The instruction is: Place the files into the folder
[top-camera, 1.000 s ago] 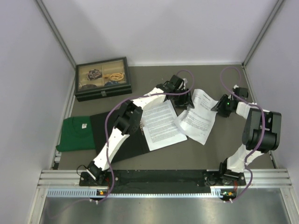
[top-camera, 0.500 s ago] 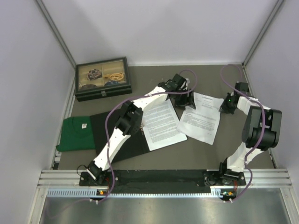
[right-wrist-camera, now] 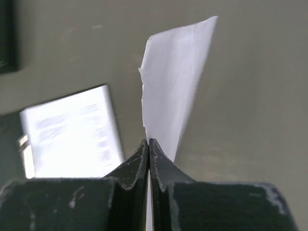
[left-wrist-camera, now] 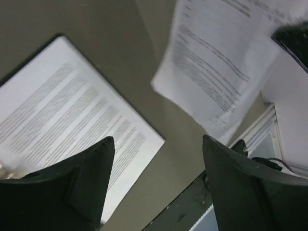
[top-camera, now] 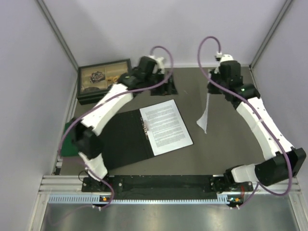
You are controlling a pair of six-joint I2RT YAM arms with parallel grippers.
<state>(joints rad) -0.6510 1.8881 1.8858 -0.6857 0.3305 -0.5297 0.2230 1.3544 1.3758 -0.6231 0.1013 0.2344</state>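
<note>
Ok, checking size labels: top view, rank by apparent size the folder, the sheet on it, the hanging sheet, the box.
1. folder
2. sheet on it and box: alike, box partly hidden by the left arm
3. hanging sheet, nearly edge-on

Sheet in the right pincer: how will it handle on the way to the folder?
Likely floppy: the sheet hangs limp below the right pincer. Probably very light, so it may swing. Pinched only at one edge, it could slip.
</note>
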